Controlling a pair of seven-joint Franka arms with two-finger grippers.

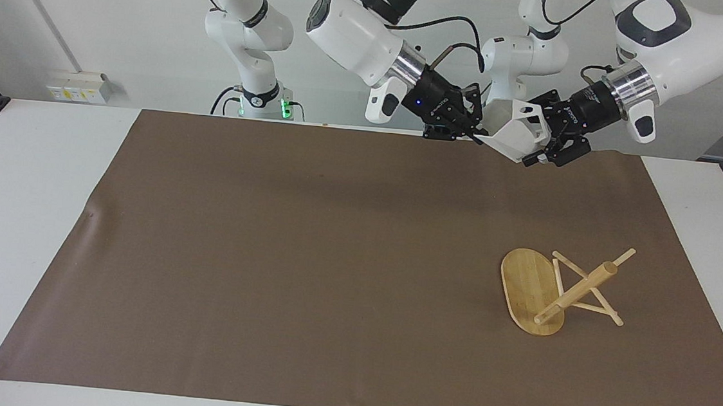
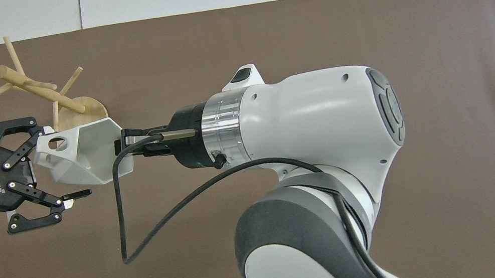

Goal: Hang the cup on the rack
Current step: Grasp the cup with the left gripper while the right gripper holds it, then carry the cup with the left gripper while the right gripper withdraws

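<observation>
Cup, small, matte white, faceted, with a pierced blocky handle, hangs in the air over the brown mat at the robots' edge. Right gripper is clamped on its rim. Left gripper straddles the handle end, fingers partly spread, one fingertip clear of the cup. Light bamboo rack stands upright on the mat toward the left arm's end, farther from the robots.

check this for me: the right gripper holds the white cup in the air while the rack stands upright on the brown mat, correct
Correct. The rack is upright: the facing view shows it standing on the brown mat, its post rising near the edge of its base. The right gripper does hold the white cup in the air.
</observation>
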